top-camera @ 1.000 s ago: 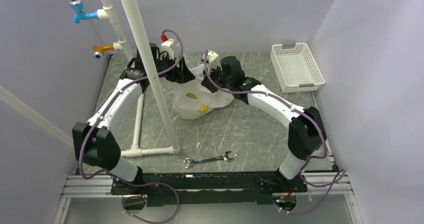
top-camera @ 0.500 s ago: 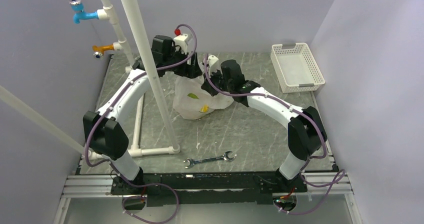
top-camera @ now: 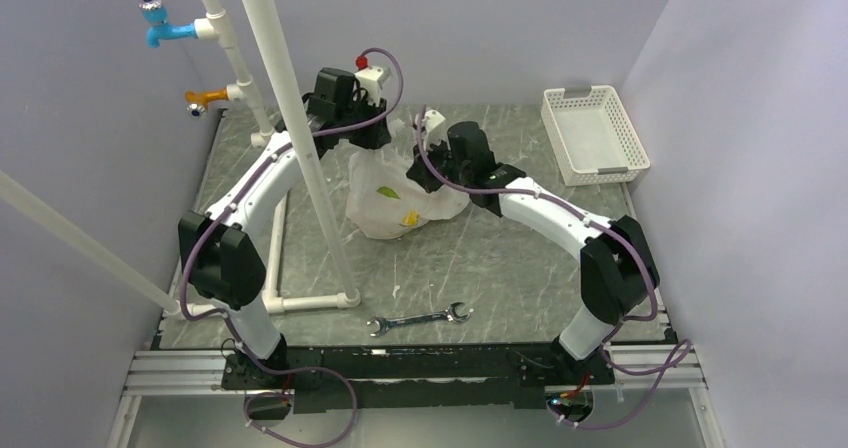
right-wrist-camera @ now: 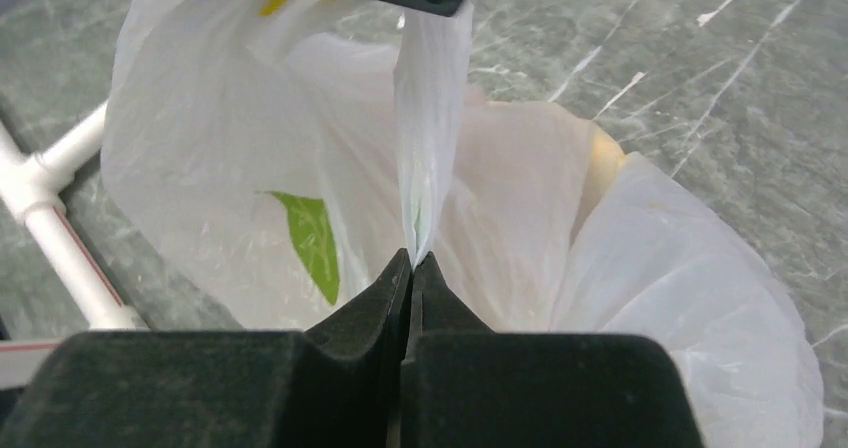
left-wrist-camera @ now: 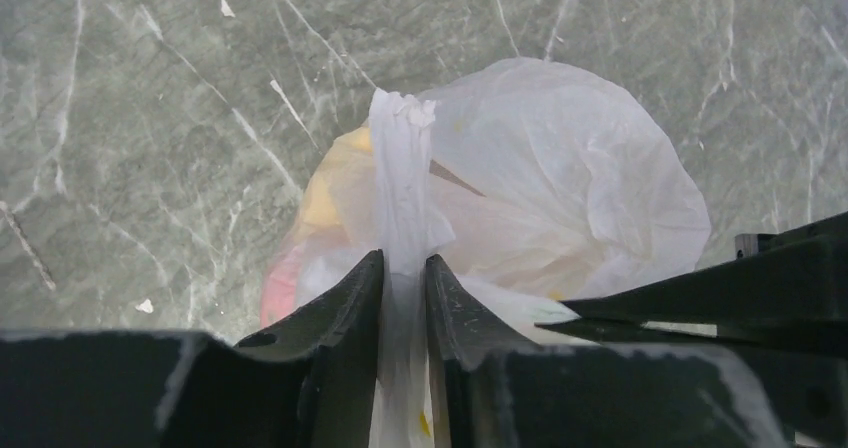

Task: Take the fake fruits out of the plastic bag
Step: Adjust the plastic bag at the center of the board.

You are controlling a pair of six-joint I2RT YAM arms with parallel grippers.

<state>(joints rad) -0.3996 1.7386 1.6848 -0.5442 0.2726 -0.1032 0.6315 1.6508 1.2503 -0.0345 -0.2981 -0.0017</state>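
Note:
The plastic bag (top-camera: 395,198) stands in the middle of the table, white film with a green leaf print and a yellow spot. My left gripper (top-camera: 384,140) is over its far left top. In the left wrist view the left gripper (left-wrist-camera: 404,268) is shut on a twisted handle strip of the plastic bag (left-wrist-camera: 560,178). Fake fruits show dimly through the film, one yellow (left-wrist-camera: 320,203) and one pink (left-wrist-camera: 278,290). My right gripper (right-wrist-camera: 412,260) is shut on another strip of the plastic bag (right-wrist-camera: 230,138), at the bag's right top (top-camera: 420,166).
A white lattice basket (top-camera: 594,133) sits at the back right. A wrench (top-camera: 418,319) lies near the front edge. A white pipe frame (top-camera: 300,148) rises left of the bag, its base rail (right-wrist-camera: 60,218) beside it. Blue (top-camera: 160,28) and orange (top-camera: 200,98) taps hang on the back left.
The left arm swung right and back to the bag's top, and its jaws closed from wide open onto the handle strip. The bag stands about as tall as before. The right gripper stayed shut.

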